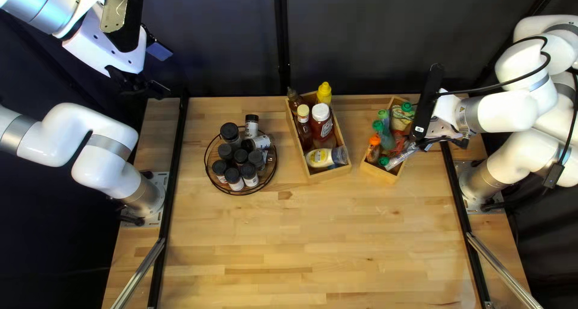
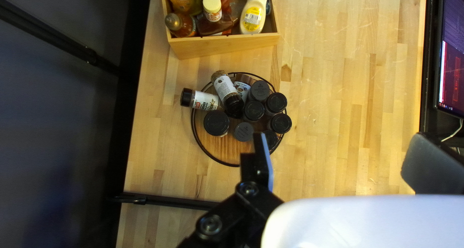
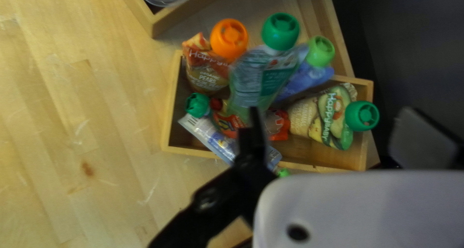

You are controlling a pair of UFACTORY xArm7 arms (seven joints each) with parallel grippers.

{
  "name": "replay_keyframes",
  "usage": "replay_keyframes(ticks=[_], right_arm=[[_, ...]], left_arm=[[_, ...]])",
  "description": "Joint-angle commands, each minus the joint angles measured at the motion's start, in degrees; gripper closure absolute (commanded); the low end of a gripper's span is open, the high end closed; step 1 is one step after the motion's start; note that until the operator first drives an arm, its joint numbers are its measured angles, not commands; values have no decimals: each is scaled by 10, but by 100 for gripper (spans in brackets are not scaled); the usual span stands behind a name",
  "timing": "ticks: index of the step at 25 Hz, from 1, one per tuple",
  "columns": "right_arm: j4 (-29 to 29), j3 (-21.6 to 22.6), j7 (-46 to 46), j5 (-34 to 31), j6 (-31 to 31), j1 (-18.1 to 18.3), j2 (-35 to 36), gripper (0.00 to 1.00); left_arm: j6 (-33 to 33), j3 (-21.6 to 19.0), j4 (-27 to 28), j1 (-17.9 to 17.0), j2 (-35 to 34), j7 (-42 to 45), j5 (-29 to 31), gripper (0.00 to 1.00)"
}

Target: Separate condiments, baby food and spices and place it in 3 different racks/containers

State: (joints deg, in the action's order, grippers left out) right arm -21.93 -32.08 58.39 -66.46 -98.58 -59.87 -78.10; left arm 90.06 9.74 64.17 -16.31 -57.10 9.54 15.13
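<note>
In the top left view my left gripper (image 1: 164, 72) hangs open beyond the table's far left corner. My right gripper (image 1: 419, 143) is over the right side of the baby food box (image 1: 383, 173). From the left wrist, my left gripper (image 2: 340, 141) is open high above and well away from the round spice rack (image 2: 227, 162) of black-lidded jars (image 2: 216, 123). Condiment bottles (image 1: 321, 121) fill the middle box (image 1: 319, 177); a mayonnaise-like bottle (image 2: 253, 17) lies there. In the right wrist view my right gripper (image 3: 331, 125) is open above pouches (image 3: 263, 79); a blue-and-white pouch (image 3: 212, 137) rests across the box edge.
The table (image 1: 289, 243) is bare wood in front of the three containers. Black rails (image 1: 171, 194) run along both sides, and a dark curtain (image 1: 373, 38) hangs behind. A screen (image 2: 452, 59) stands past the table's edge in the left wrist view.
</note>
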Motion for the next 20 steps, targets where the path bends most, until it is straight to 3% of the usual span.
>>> replay_keyframes(ticks=[1,7,11,15,20], right_arm=[[-53,-11,4,7,31,-55,50,0],[-129,-56,-40,3,103,-134,62,0],[-164,-70,-61,4,135,-167,57,0],[-198,-64,-66,13,141,-185,66,0],[-231,-23,-72,34,120,-186,78,0]], left_arm=[[0,0,0,0,0,0,0,0],[0,0,0,0,0,0,0,0],[0,0,0,0,0,0,0,0],[0,0,0,0,0,0,0,0],[0,0,0,0,0,0,0,0]])
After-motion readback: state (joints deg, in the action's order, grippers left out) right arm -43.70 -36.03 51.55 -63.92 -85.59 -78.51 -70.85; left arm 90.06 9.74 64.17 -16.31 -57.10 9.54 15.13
